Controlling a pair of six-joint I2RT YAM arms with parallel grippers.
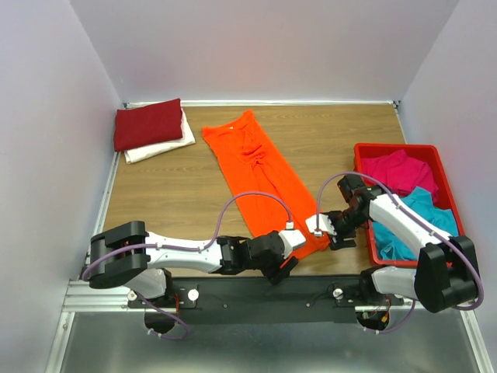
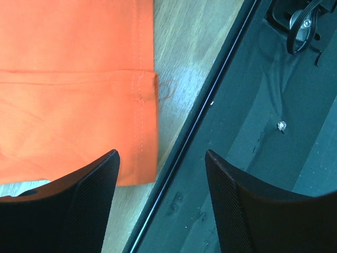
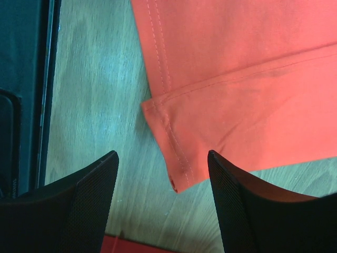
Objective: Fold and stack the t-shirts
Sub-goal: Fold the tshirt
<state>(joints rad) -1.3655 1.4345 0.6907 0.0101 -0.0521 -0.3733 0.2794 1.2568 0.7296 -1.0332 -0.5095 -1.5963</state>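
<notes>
The orange t-shirt (image 1: 260,167) lies as a long narrow strip running diagonally across the wooden table, its hem end at the near edge. My left gripper (image 1: 283,269) is open and empty at the hem's near left corner; in the left wrist view (image 2: 161,154) the orange hem (image 2: 73,79) lies by the left finger. My right gripper (image 1: 334,235) is open and empty at the hem's right corner; in the right wrist view (image 3: 162,154) the orange corner (image 3: 176,174) lies between the jaws. The dark red shirt (image 1: 147,123) lies folded on the folded white shirt (image 1: 167,146) at the back left.
A red plastic tray (image 1: 396,146) at the right holds the crumpled magenta shirt (image 1: 400,172) and teal shirt (image 1: 419,214). The black rail (image 2: 253,137) runs along the table's near edge under my left gripper. White walls close in the table on three sides.
</notes>
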